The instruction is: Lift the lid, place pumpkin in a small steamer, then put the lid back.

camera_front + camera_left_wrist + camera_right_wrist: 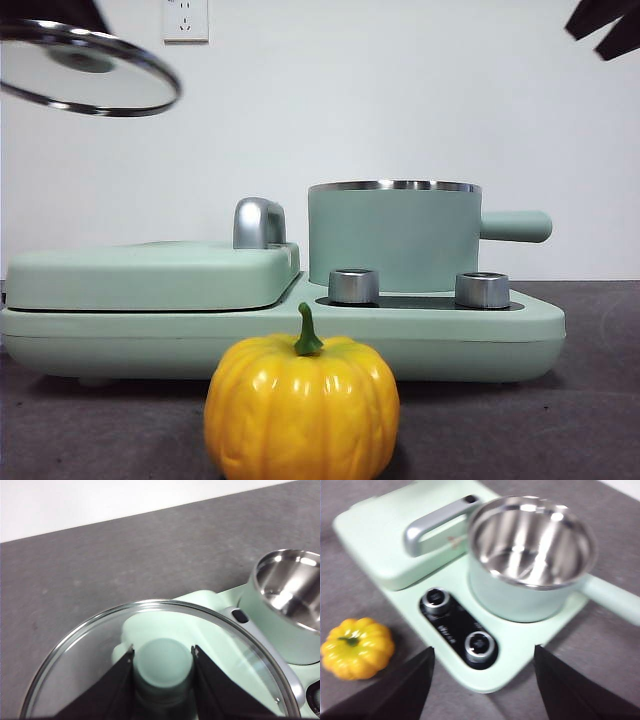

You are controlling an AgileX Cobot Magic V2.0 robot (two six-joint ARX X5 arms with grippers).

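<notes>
The pumpkin sits nearest the front camera, glossy yellow-orange, ribbed, with a short green stem, on the dark grey table just in front of the mint-green cooker base. From the front only the outer wall of the small steamer and its stubby side handle show. The right wrist view looks down into it and reveals a shiny steel interior with nothing inside. That same view shows the two round steel knobs set in a black panel, and the chrome handle on the flat cover beside the pot.

The lid hangs tilted high at the front view's upper left, well clear of the steamer, a clear glass disc with a steel rim. The left wrist view shows what the front view hides: the left gripper has its black jaws clamped on the lid's mint-green knob, one on each side.

The right gripper hovers above the cooker's front edge, jaws spread wide and holding nothing, the pumpkin lying off to one side.
</notes>
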